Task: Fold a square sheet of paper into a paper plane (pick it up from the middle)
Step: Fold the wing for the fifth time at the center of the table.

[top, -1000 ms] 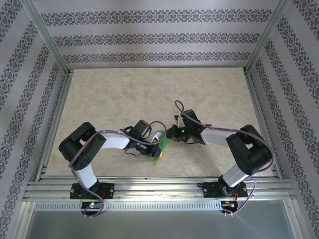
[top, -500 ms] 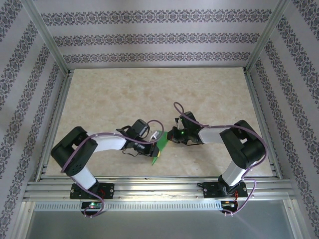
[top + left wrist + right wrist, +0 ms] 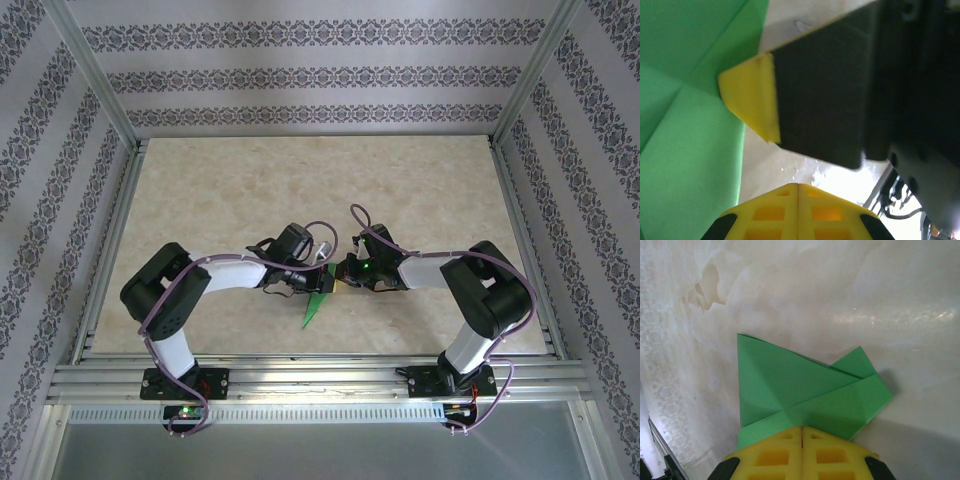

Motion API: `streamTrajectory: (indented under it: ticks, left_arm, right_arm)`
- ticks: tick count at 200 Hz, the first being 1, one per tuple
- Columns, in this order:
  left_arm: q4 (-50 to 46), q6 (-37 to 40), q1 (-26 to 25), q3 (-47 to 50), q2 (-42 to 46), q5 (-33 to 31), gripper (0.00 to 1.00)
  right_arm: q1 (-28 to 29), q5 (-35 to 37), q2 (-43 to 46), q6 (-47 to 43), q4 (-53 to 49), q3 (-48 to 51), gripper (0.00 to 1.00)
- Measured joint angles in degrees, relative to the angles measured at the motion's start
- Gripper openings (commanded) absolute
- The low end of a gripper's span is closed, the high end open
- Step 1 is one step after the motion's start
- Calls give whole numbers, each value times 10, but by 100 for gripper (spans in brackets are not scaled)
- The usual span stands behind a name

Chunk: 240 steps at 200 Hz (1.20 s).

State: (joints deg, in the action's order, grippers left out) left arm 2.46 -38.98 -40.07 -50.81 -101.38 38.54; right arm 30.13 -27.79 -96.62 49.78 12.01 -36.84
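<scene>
In the overhead view the left gripper [image 3: 316, 278] and the right gripper [image 3: 340, 278] are seen tip to tip over the near middle of the table [image 3: 250, 190]. The paper [image 3: 318, 306] is found just below the meeting point as a narrow green wedge, its sharp end pointed away from both tips toward the near edge.

In the right wrist view the right gripper [image 3: 801, 429] is seen with its yellow pads pressed together along one seam, no gap left. The paper [image 3: 805, 395] spreads straight ahead of these jaws; its near edge is taken in under the tips, so the jaws are closed on it. Several creases are shown running across the folded sheet. A long point is carried ahead and to the left of the jaws, a shorter corner ahead and to the right, with a shadow cast beyond that corner.

In the left wrist view the left gripper [image 3: 798, 186] is likewise seen closed, pad against pad. The paper [image 3: 685, 125] lies to the left of these jaws and ahead of them. Whether any of it is caught between them cannot be told. Directly ahead of the jaws, very close, a black finger [image 3: 820, 95] with a yellow tip is seen, the tip reaching the paper's edge.
</scene>
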Motion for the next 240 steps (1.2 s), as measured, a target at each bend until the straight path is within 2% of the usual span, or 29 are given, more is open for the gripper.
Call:
streamTrajectory:
  ticks: [54, 130, 189, 240]
  left_arm:
    - [-1, 0, -1, -8, -40, -18, 5]
    - [6, 26, -1, 33, -12, -33, 9]
    - [-52, 45, -1, 85, 50, -31, 9]
    - [-122, 57, -3, 129, 152, -47, 12]
  right_arm:
    - [0, 0, 0, 0, 5, 3, 2]
    - [0, -1, -2, 0, 7, 3, 1]
    - [0, -1, -2, 0, 7, 3, 1]
    - [0, -1, -2, 0, 7, 3, 1]
